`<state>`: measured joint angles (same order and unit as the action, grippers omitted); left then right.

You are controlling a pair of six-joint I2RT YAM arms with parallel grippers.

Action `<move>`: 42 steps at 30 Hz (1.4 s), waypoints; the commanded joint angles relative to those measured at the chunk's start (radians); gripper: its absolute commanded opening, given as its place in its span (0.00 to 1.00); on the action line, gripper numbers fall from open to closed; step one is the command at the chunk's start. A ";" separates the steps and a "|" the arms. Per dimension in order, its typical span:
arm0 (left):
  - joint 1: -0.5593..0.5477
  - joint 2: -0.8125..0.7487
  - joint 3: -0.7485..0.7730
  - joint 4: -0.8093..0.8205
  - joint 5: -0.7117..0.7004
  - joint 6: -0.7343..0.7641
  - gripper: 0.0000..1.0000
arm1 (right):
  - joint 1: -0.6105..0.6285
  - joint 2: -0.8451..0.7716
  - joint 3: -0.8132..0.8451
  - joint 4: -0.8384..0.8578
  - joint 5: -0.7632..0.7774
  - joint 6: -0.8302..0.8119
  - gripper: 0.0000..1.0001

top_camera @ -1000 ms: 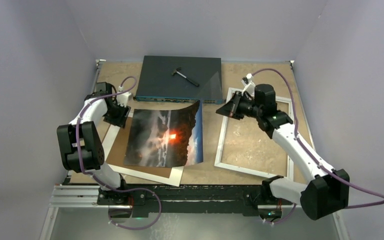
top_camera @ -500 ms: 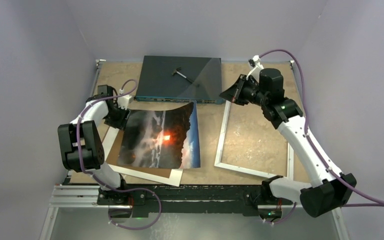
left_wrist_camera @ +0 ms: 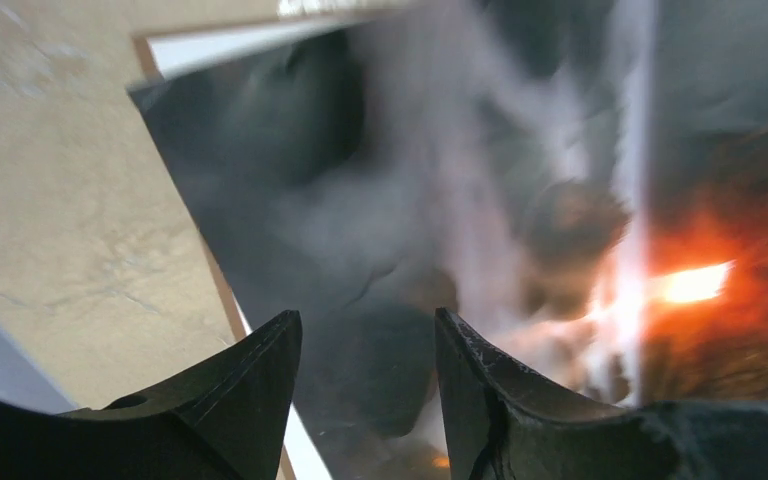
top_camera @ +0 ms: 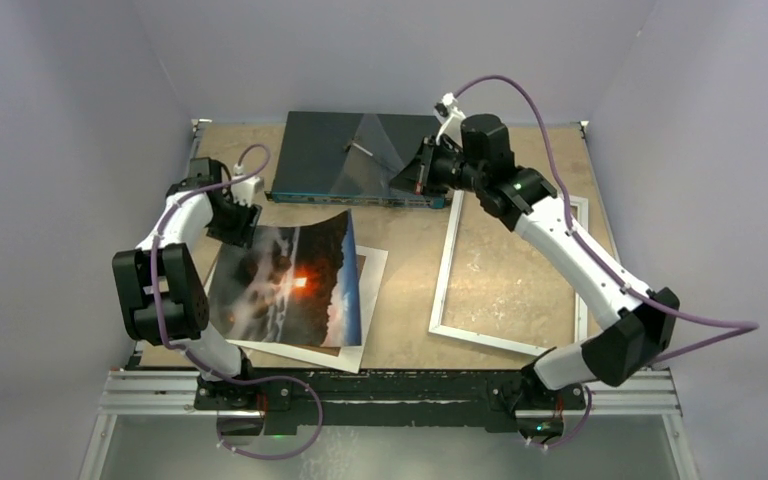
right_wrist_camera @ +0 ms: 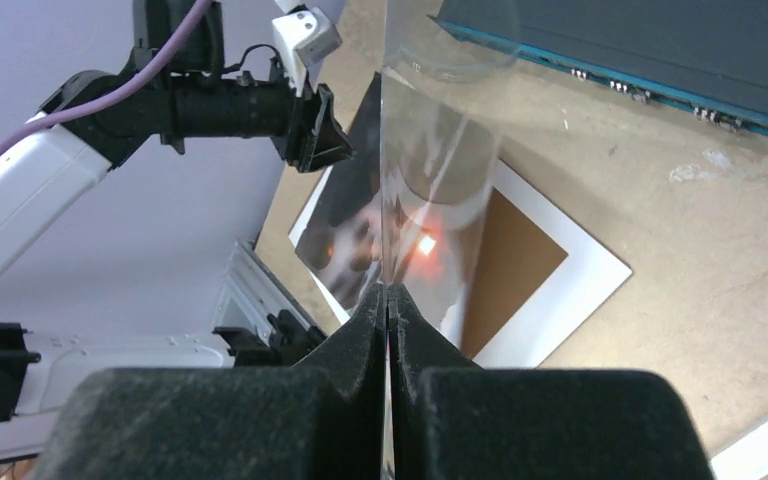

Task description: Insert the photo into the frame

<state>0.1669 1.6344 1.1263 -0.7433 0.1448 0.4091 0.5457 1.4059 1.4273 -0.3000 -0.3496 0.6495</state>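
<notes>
The photo (top_camera: 285, 285), dark with an orange glow, lies curled on the white mat (top_camera: 372, 268) at the left. My left gripper (top_camera: 240, 225) is at its far left corner. In the left wrist view the jaws (left_wrist_camera: 365, 325) stand apart over the photo (left_wrist_camera: 480, 200), whose edge runs between them. The white frame (top_camera: 490, 338) lies flat at the right with bare table inside it. My right gripper (top_camera: 417, 175) is shut on a clear plastic sheet (top_camera: 380, 150), held up over the dark switch box. In the right wrist view the fingers (right_wrist_camera: 388, 295) pinch the sheet (right_wrist_camera: 430, 150) edge-on.
The dark network switch box (top_camera: 320, 160) stands at the back with a small hammer-like tool (top_camera: 360, 148) on it. The brown backing board (right_wrist_camera: 510, 260) sits inside the mat (right_wrist_camera: 580, 270) under the photo. Grey walls close in left, right and behind.
The photo has slid left across the mat with my left gripper at its corner. My right gripper has carried the clear plastic sheet up and left from the frame to over the switch box.
</notes>
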 commanded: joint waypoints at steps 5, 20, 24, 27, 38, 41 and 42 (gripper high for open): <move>-0.007 -0.029 0.230 -0.096 0.223 -0.043 0.54 | 0.011 0.022 0.251 -0.125 0.057 -0.107 0.00; -0.099 -0.029 0.532 -0.151 0.776 0.086 0.90 | 0.010 0.014 0.506 -0.297 0.033 -0.381 0.00; -0.103 -0.089 0.521 -0.186 0.920 0.250 0.93 | 0.010 0.019 0.559 -0.340 -0.053 -0.428 0.00; -0.100 -0.147 0.486 -0.188 0.979 0.327 0.94 | 0.010 0.001 0.555 -0.344 -0.134 -0.447 0.00; -0.093 -0.183 0.516 -0.420 1.101 0.628 0.94 | 0.011 -0.060 0.504 -0.339 -0.291 -0.536 0.00; -0.092 -0.206 0.501 -0.421 1.106 0.652 0.94 | 0.011 -0.072 0.505 -0.335 -0.338 -0.572 0.00; -0.092 -0.214 0.494 -0.412 1.112 0.649 0.94 | 0.012 -0.074 0.505 -0.335 -0.350 -0.586 0.00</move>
<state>0.0673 1.4471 1.6043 -1.1141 1.1835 0.9634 0.5518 1.3861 1.9217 -0.6617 -0.5995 0.1413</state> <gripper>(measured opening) 0.940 0.005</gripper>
